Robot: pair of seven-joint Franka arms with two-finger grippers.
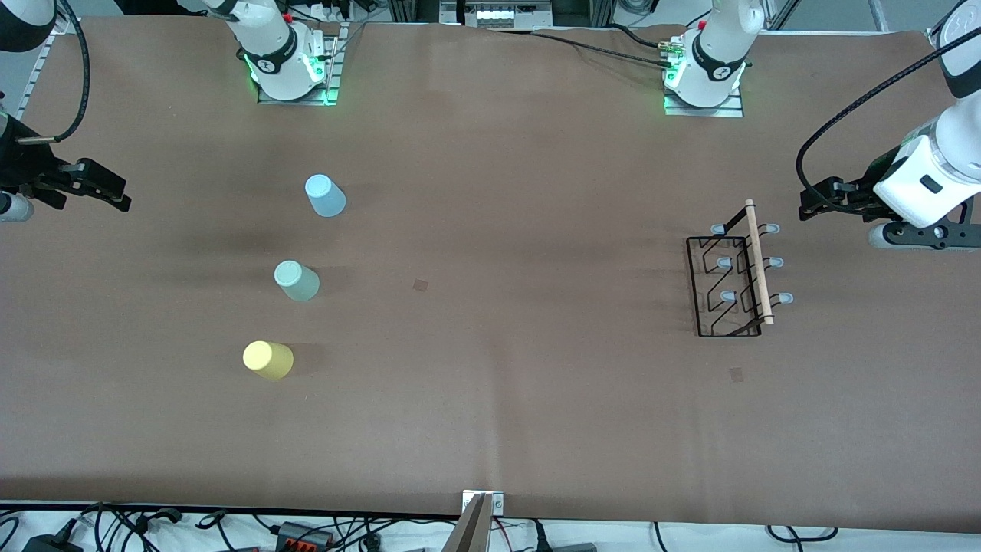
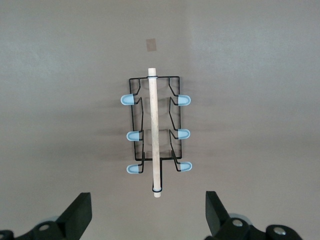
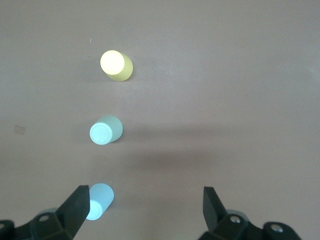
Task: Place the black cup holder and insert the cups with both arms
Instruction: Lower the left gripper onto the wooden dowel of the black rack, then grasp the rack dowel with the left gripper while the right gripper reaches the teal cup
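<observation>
Brown counter (image 1: 490,429) carries the black cup holder (image 1: 728,287) toward the left arm's end, rod running near-to-far. Cups (image 1: 296,280) stand toward the right arm's end. Left hand (image 2: 149,212) and right hand (image 3: 145,210), both partly cut off, hang released.

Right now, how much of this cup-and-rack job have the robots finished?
Nothing looks done yet. The black cup holder stands toward the left arm's end of the table, its pegs bare. The blue cup, mint cup and yellow cup stand toward the right arm's end. The left gripper and right gripper are open, holding nothing. Placing the rack and adding every cup remain.
</observation>
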